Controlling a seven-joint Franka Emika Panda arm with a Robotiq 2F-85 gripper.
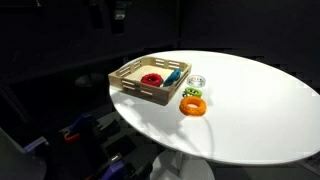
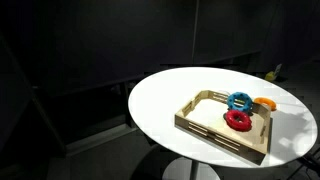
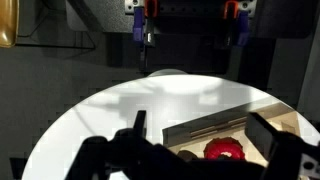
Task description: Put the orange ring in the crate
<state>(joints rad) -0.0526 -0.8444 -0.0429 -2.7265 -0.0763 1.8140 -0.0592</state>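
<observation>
The orange ring (image 1: 192,106) lies on the white table just outside the crate, with a small green ring (image 1: 192,94) touching its far side. It also shows behind the crate's far corner in an exterior view (image 2: 265,103). The tan crate (image 1: 130,84) (image 2: 205,128) holds a red ring (image 1: 152,79) (image 2: 237,120) and a blue ring (image 1: 172,76) (image 2: 240,100). In the wrist view my gripper (image 3: 200,120) is open and empty above the crate's wall (image 3: 200,128), with the red ring (image 3: 225,150) between its fingers. The orange ring is out of the wrist view.
The round white table (image 1: 250,110) (image 2: 160,100) stands on a pedestal in a dark room. A small pale ring-like object (image 1: 196,81) lies beside the crate. A yellowish object (image 2: 272,72) sits at the table's far edge.
</observation>
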